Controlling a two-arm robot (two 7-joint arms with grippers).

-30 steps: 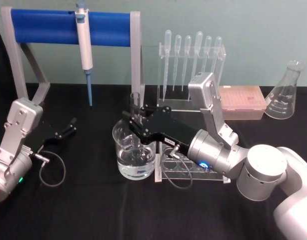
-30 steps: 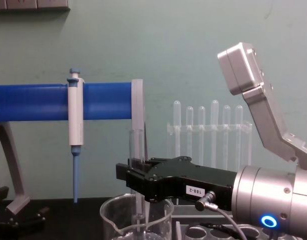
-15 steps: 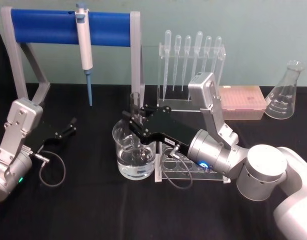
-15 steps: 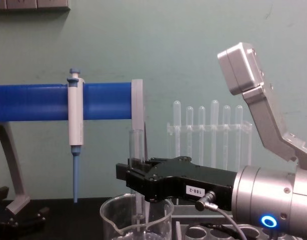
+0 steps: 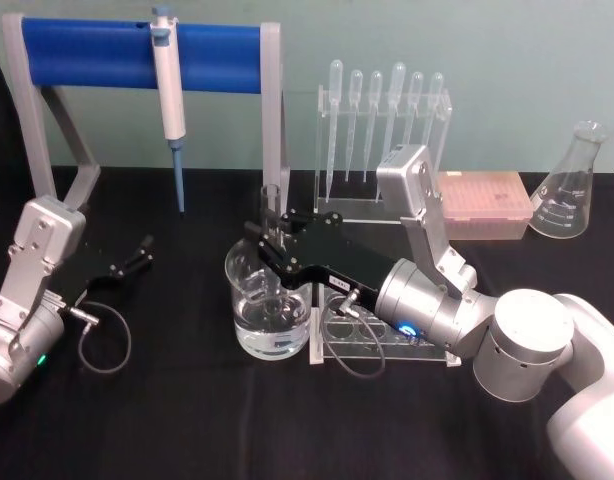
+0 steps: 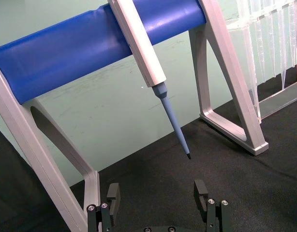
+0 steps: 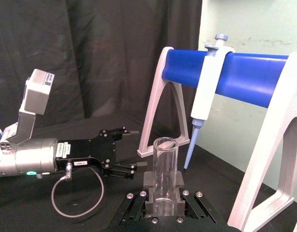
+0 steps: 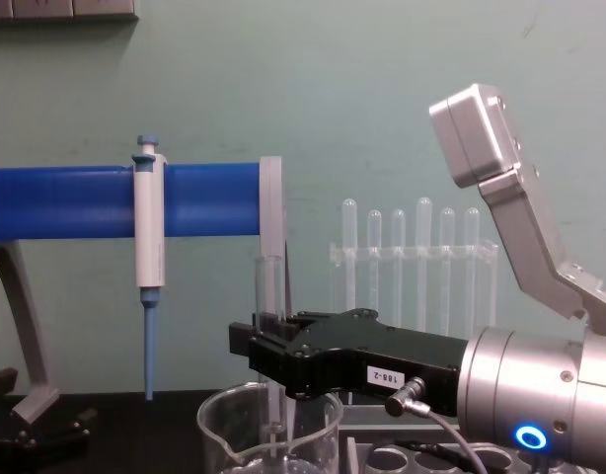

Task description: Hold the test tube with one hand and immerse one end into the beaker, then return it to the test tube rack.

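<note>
"How was the glassware judged to handle?"

"On the black table (image 5: 187,420), the test tube (image 5: 272,203) stood upright in the beaker (image 5: 249,318). It looked light, stiff, slick and breakable. The right claw (image 5: 272,240) was clamped on its upper wall, a sound hold given gentle pressure. The lower end probably reached the water, though the glass blurred the tip."

"And the tally?"

"One blue stand (image 5: 97,55), one test tube rack (image 5: 327,352) just beside the beaker, one beaker, one flask (image 5: 572,190), one micropipette (image 5: 170,90), one test tube, six plastic pipettes (image 5: 387,110). The left claw (image 5: 142,250) sat spread and empty, well apart."
</note>
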